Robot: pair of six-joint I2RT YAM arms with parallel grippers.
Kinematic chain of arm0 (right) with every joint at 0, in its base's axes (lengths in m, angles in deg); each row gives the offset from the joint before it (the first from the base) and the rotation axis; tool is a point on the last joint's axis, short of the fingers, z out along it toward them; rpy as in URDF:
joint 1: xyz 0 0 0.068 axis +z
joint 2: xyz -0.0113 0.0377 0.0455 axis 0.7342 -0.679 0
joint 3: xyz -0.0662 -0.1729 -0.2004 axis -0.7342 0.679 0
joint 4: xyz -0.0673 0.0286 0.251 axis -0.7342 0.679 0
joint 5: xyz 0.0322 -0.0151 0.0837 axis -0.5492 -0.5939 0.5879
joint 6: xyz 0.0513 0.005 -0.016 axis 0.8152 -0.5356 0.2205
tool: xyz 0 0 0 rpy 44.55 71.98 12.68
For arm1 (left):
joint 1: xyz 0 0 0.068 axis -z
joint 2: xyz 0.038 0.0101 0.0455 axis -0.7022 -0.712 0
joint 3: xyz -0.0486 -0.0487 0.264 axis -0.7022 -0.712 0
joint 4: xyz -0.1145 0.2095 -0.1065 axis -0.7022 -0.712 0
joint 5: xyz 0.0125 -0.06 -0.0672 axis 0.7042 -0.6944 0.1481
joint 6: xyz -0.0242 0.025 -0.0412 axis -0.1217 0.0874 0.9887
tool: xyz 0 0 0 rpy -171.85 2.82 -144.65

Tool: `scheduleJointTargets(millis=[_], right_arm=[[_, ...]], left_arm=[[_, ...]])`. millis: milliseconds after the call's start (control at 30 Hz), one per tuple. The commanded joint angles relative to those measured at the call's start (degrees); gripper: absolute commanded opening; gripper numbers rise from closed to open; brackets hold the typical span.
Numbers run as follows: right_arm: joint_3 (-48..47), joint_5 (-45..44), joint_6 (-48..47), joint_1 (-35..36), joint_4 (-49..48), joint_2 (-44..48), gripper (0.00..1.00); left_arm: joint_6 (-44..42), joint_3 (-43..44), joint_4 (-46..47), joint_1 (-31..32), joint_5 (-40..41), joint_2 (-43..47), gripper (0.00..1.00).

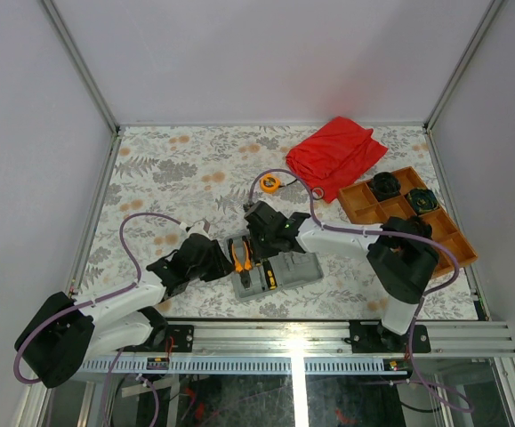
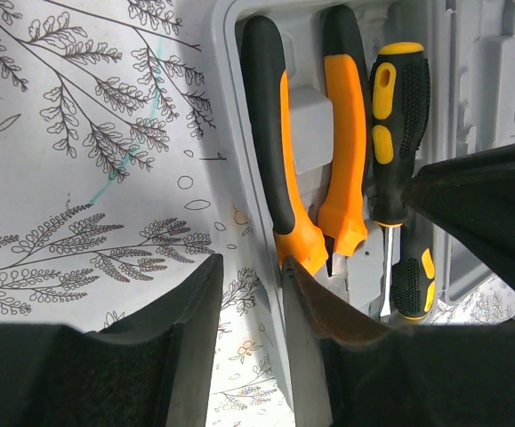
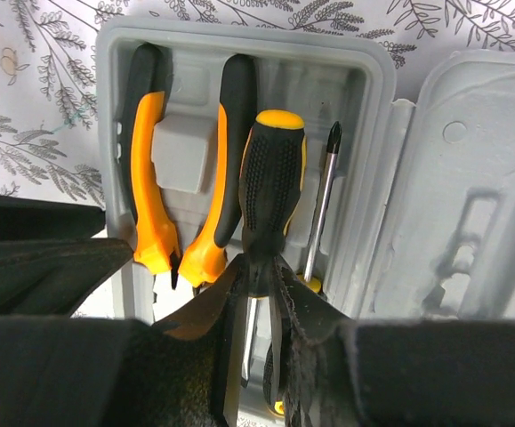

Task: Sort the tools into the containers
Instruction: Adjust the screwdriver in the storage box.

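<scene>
The grey case of two containers [image 1: 294,267] lies open between my arms. In its left tray [image 3: 239,37] rest orange-handled pliers [image 3: 155,191], a black-and-yellow screwdriver [image 3: 273,182] and a second screwdriver [image 3: 326,191] with its cross tip pointing away. My right gripper [image 3: 261,271] is part open around the neck of the black-and-yellow screwdriver's handle. My left gripper [image 2: 253,298] is open and straddles the tray's left wall [image 2: 239,133], the right finger [image 2: 328,329] against it, next to the pliers [image 2: 279,169]. The other tray [image 3: 479,178] holds nothing. A round orange tape measure [image 1: 269,183] lies farther back.
A red cloth [image 1: 337,151] lies at the back right. An orange-brown divided tray [image 1: 364,206] with black round parts sits to the right. The table has a flowered cover [image 1: 177,169]. Metal frame posts stand at the table corners.
</scene>
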Motion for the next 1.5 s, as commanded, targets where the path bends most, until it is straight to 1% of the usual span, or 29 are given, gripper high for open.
scheduleJointTargets(millis=[0,200,367,500,733,967,1267,1467], right_arm=[[-2.97,0.95,-1.09,-0.04,0.21,-2.01,0.22],[-3.07,1.09,-0.86,0.01,1.65,-3.97,0.21],[-3.85,1.38,-0.79,-0.01,3.31,-5.63,0.18],[-4.59,2.11,-0.87,0.06,4.7,-7.52,0.15],[-5.59,3.81,-0.98,0.43,7.32,-11.48,0.06],[-6.63,4.02,-1.06,1.73,9.5,-15.11,0.01],[-7.44,4.27,-0.54,4.93,11.0,-21.55,0.0],[-5.55,5.78,2.1,8.24,8.69,-26.87,0.0]], left_arm=[[-0.7,-0.48,1.65,-0.18,0.02,-0.21,0.31],[-0.62,-0.79,2.34,-0.19,-0.32,-0.41,0.3],[-1.04,-0.61,3.1,-0.18,-0.58,-1.43,0.29],[-1.45,-0.48,3.67,-0.16,-0.56,-2.47,0.28],[-1.91,-0.63,5.09,-0.18,-1.07,-4.32,0.26],[-2.27,-0.45,6.73,-0.17,-1.82,-6.86,0.24],[-2.33,-0.58,7.98,-0.12,-2.48,-8.12,0.22],[-2.54,-0.68,8.68,-0.09,-2.99,-8.82,0.17]])
